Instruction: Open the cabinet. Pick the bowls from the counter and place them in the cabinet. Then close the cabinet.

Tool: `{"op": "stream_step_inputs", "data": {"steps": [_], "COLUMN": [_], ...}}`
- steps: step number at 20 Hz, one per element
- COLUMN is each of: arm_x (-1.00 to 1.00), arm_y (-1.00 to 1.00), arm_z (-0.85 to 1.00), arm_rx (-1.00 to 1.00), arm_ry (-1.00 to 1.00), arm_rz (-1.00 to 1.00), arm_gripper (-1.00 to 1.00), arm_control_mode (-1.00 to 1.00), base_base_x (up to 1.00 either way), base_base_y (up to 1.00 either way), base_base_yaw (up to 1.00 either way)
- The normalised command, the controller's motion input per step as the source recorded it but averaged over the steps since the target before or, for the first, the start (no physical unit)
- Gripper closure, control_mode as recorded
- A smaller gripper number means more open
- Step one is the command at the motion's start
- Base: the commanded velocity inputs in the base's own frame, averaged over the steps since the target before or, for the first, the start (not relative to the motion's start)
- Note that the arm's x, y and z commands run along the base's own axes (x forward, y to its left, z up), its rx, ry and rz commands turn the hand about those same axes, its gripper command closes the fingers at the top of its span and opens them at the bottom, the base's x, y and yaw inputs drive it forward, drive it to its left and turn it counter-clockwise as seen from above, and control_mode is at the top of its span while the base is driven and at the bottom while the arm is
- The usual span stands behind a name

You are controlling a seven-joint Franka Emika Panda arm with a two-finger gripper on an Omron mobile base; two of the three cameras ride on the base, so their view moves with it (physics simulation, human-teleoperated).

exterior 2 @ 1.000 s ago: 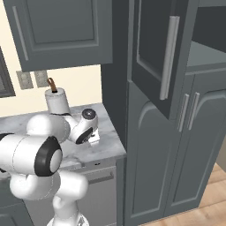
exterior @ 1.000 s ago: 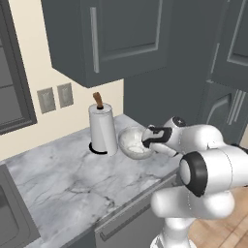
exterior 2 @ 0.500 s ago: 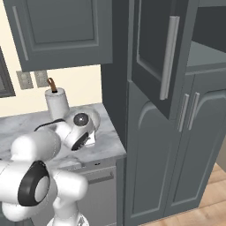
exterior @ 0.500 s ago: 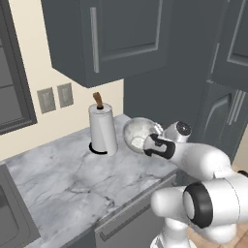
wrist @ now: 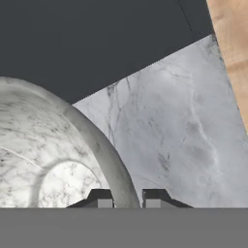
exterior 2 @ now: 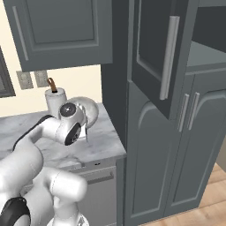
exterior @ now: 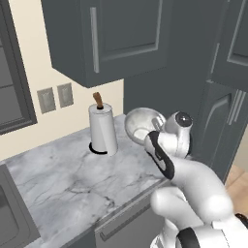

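White-grey marble on both sides of my fingers: the marbled bowl [wrist: 63, 160] is pinched by its rim in my gripper [wrist: 127, 199], one tip inside the wall and one outside, jaws drawn nearly together on that thin edge. In the left base view the bowl [exterior: 143, 125] is lifted clear of the counter [exterior: 72, 169] and tipped on its side, its hollow facing the camera, just beside the paper-towel roll [exterior: 102, 128] but apart from it. From the right base view it [exterior 2: 86, 111] hangs above the counter's [exterior 2: 99, 148] right end, near the slab's back edge and close to the tall unit's side wall.

The cabinet [exterior 2: 207, 53] stands open — its left door [exterior 2: 154, 53] swings out toward me, its long bar handle [exterior 2: 167, 57] on the leading edge, and the grey shelf shows behind it. Between the bowl and that door edge lies free air; the wall cabinet [exterior: 109, 36] overhangs the counter above.
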Motion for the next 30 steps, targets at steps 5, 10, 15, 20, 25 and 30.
{"op": "stream_step_inputs", "data": {"steps": [5,10,15,20,25,30], "arm_x": [-0.29,-0.47,-0.51,-0.38,-0.2,-0.41], "arm_y": [0.0,0.0,0.0,0.0,0.0,0.0], "arm_z": [0.52,0.3,0.0,0.02,0.14,0.27], "arm_rx": [0.06,0.02,0.0,0.0,0.01,0.04], "arm_ry": [0.16,0.04,0.02,0.01,0.0,0.0], "arm_rz": [0.0,0.0,-0.02,-0.13,-0.01,0.0], "arm_gripper": [1.0,1.0,1.0,1.0,1.0,1.0], "arm_control_mode": [-1.0,-1.0,-1.0,-1.0,-1.0,-1.0], "base_base_x": [0.0,0.0,0.0,0.0,0.0,0.0], "base_base_y": [0.0,0.0,0.0,0.0,0.0,0.0], "base_base_yaw": [0.0,0.0,0.0,0.0,0.0,0.0]}}
